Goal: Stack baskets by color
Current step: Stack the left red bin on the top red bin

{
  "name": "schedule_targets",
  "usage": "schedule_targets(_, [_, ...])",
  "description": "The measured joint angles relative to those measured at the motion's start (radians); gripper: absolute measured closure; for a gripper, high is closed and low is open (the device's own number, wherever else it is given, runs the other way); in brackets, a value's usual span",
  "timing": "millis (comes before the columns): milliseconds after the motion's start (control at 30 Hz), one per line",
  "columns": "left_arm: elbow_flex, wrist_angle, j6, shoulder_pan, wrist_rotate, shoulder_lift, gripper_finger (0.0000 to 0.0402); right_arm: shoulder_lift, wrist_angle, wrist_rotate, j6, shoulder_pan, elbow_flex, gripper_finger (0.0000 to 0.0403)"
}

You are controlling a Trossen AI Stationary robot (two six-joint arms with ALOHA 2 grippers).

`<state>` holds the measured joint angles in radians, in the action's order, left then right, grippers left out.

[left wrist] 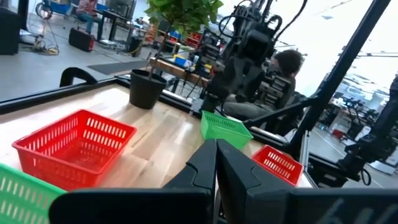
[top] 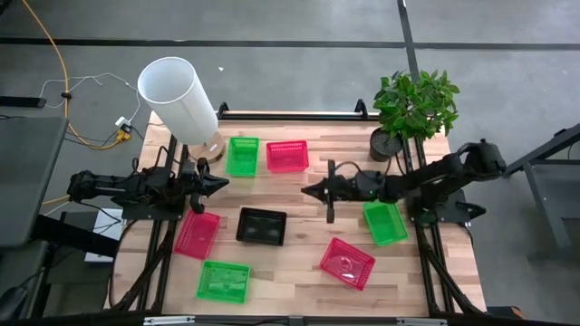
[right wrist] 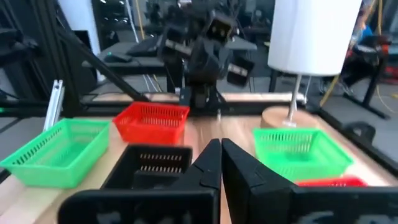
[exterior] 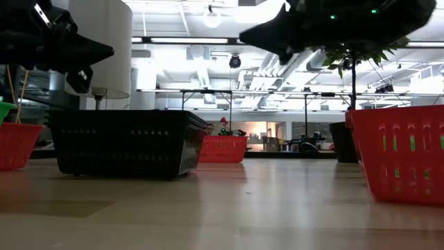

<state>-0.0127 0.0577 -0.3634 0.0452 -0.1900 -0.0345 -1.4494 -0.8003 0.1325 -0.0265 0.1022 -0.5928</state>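
Observation:
Seven baskets lie apart on the wooden table. Two green ones [top: 242, 156] [top: 224, 281] and two pink ones [top: 287, 156] [top: 197, 234] are on the left and at the back. A black basket [top: 262, 226] rests on its bottom in the middle. A third green basket [top: 385, 222] and a third pink one [top: 347, 263] are on the right. My left gripper [top: 220, 183] hovers shut at the left, pointing level toward the middle. My right gripper [top: 308, 190] hovers shut above the table's middle, pointing level at the left one. Neither holds anything.
A large white cylinder [top: 178, 98] on a round base stands at the far left corner. A black pot with a green plant [top: 412, 113] stands at the far right corner. Bare wood lies between the two grippers. A person [left wrist: 283, 74] sits beyond the table.

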Motion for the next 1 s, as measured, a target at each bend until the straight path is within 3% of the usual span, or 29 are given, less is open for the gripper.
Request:
schedule_targets(167, [0.000,0.000,0.000,0.000,0.001,0.000,0.0401,0.000,-0.052,-0.078,0.002,-0.074,0.028,0.0403])
schedule_targets(533, [0.000,0.000,0.063,0.000,0.003,0.000,0.0401,0.000,-0.494,-0.012,0.092,-0.044,0.294,0.0403])
schedule_targets(1000, [0.000,-0.001,0.061,0.000,0.003,0.000,0.0401,0.000,-0.382,-0.013,0.072,-0.041,0.228,0.0403])
